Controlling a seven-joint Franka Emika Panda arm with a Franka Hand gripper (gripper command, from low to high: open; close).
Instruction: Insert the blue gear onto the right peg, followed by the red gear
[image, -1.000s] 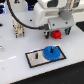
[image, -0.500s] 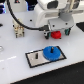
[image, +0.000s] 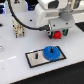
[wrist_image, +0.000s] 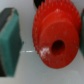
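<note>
Red gear (image: 58, 34) is between the gripper's open fingers, seen close in the wrist view with the hub bore facing the camera. Blue gear (image: 50, 52) is already seated on the plate (image: 35, 58), below and slightly aside of the gripper. Right peg sticks up through the blue gear. Bore should be centred over the blue hub before lowering, gear kept level, released only once seated.

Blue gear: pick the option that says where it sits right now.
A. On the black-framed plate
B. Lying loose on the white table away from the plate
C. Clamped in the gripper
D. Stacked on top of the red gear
A. In the exterior view the blue gear rests on the black-framed plate, toward the exterior view's right end, while the red gear is up by the gripper.
</note>
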